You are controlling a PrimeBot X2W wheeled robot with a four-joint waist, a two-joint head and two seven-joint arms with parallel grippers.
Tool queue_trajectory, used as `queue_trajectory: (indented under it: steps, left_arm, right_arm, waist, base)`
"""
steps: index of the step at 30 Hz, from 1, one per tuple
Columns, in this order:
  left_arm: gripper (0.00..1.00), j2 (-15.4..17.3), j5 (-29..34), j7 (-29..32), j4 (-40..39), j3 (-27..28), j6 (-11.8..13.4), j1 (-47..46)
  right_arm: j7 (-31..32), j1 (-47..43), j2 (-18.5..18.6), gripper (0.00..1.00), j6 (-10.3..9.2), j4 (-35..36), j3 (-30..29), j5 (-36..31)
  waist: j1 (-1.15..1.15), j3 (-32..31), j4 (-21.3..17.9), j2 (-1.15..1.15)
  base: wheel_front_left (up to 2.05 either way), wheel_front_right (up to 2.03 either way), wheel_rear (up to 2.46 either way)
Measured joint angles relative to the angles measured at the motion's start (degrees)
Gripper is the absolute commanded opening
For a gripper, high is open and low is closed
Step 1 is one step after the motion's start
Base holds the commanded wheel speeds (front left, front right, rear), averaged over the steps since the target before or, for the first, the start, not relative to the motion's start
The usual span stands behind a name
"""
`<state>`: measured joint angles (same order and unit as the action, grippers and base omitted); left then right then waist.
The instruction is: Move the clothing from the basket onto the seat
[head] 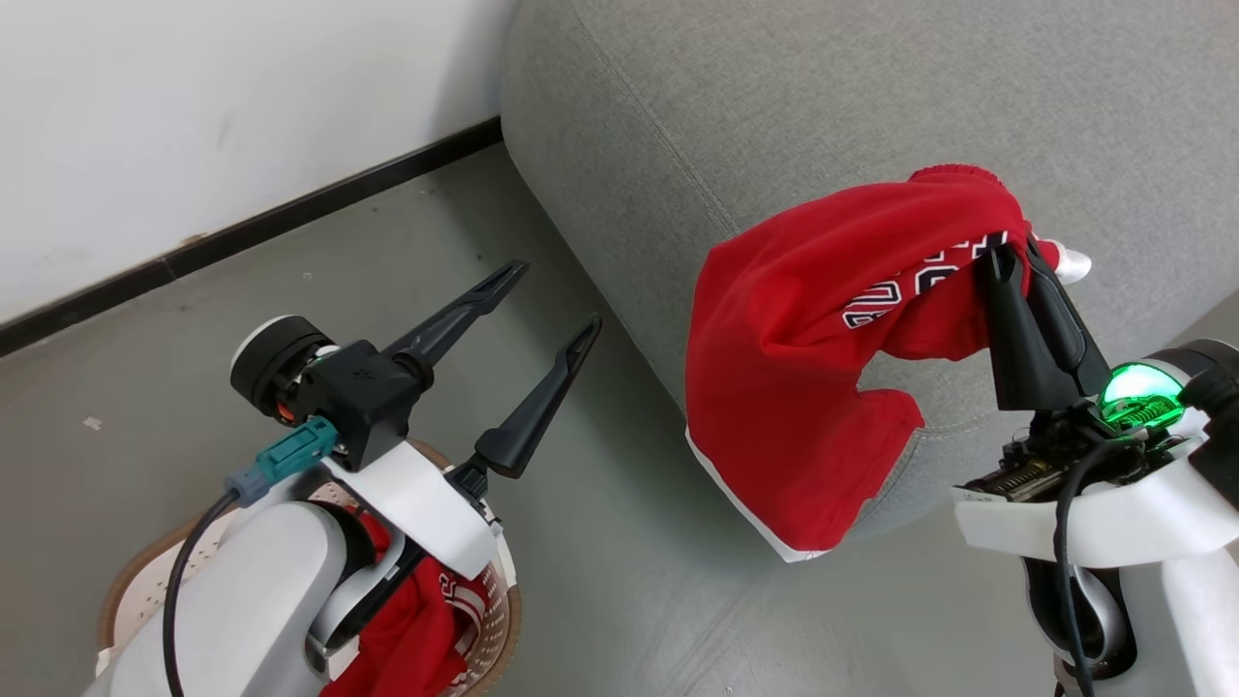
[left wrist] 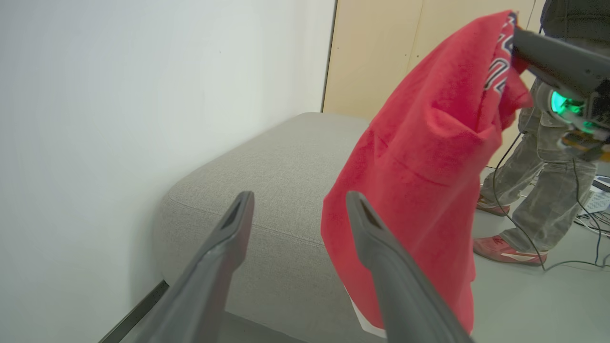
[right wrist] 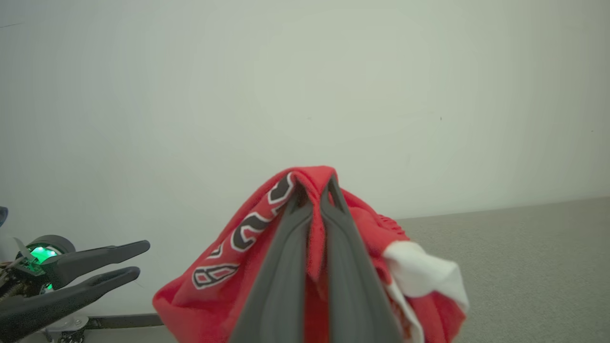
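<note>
Our right tool (head: pixel 1013 254) is clenched on a bunched fold of the red jersey (head: pixel 794 387). The jersey hangs from it in the air at the rounded edge of the grey seat (head: pixel 871 97), and its white-trimmed hem dangles toward the floor (head: pixel 600 542); we cannot tell whether the cloth brushes the cushion. Our left tool (head: pixel 558 292) is released, fingers spread wide and holding nothing, above the floor between the seat and the basket, where a second red garment (head: pixel 407 629) lies partly hidden under our forearm. We judge the step in hand to be carrying the jersey over and setting it down. To do it well, we should take the right tool farther in over the cushion, so that the hanging bulk comes above the top surface rather than the seat's side. Then we lower until the fabric pools and slackens before we let go. Most of the cloth seems to hang on the floor side, so letting go here would likely let it slide off. The left tool is best kept clear of the draping fabric. In the left wrist view a person's legs (left wrist: pixel 538 190) stand beyond the seat, so we favour a short, low swing.
</note>
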<state>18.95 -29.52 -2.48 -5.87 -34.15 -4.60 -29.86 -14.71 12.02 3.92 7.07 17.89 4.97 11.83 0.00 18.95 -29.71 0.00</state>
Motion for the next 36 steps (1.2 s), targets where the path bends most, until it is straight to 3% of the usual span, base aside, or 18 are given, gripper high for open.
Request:
queue_trajectory:
  steps: [6, 16, 25, 36]
  left_arm:
    - [1.0, 1.18, 0.0, 1.3, -0.81, 0.34, 0.51, 0.02]
    - [1.0, 1.88, 0.44, 2.69, -4.1, 0.59, 1.44, 0.03]
    - [1.0, 2.89, 1.38, 4.63, -8.36, 0.83, 2.03, 0.0]
    - [1.0, 4.24, 1.93, 6.82, -13.62, 1.24, 3.02, -0.37]
  right_arm:
    - [0.0, 1.75, -0.76, 0.0, 0.0, -1.16, -1.01, 1.55]
    - [0.0, 11.93, -1.09, 0.0, 0.0, -4.92, -5.28, 2.99]
    - [-0.01, 23.41, -1.04, 0.0, 0.0, -13.8, -11.5, 4.71]
    - [0.01, 34.53, 2.64, 0.0, 0.0, -23.88, -16.13, 3.65]
  waist:
    - [0.0, 1.16, -1.25, 0.0]
    - [0.0, 3.8, -1.54, 0.0]
    - [0.0, 7.05, 0.06, 0.0]
    - [0.0, 11.32, 2.75, 0.0]
  base:
    - [0.0, 0.0, 0.0]
    - [0.0, 0.0, 0.0]
    - [0.0, 0.0, 0.0]
    - [0.0, 0.0, 0.0]
